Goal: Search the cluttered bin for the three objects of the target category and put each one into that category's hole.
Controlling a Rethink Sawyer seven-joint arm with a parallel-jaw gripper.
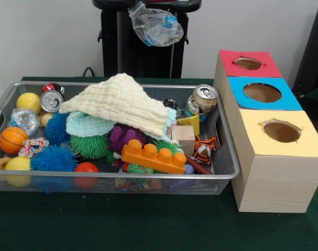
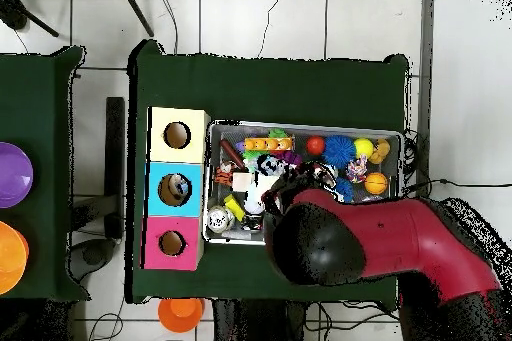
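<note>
A crumpled see-through plastic bottle (image 1: pixel 156 25) with a blue bit hangs in the air above the back of the wire-mesh bin (image 1: pixel 227 157); its top end reaches the picture's top edge. The gripper holding it is cut off there, and in the overhead view it is hidden under the red arm (image 2: pixel 390 242), which reaches over the bin (image 2: pixel 400 137). A second crinkled clear bottle (image 1: pixel 24 119) lies at the bin's left end. The red-surrounded hole (image 1: pixel 248 63) tops the farthest wooden box, to the right of the bin; it also shows in the overhead view (image 2: pixel 172 243).
The blue-surrounded hole (image 1: pixel 262 92) and the yellow-surrounded hole (image 1: pixel 281 132) stand nearer in the same row. The bin holds a cream cloth (image 1: pixel 122 102), two cans (image 1: pixel 203 99) (image 1: pixel 51 100), an orange brick (image 1: pixel 153 156), spiky and smooth balls, and a wooden block (image 1: pixel 184 137).
</note>
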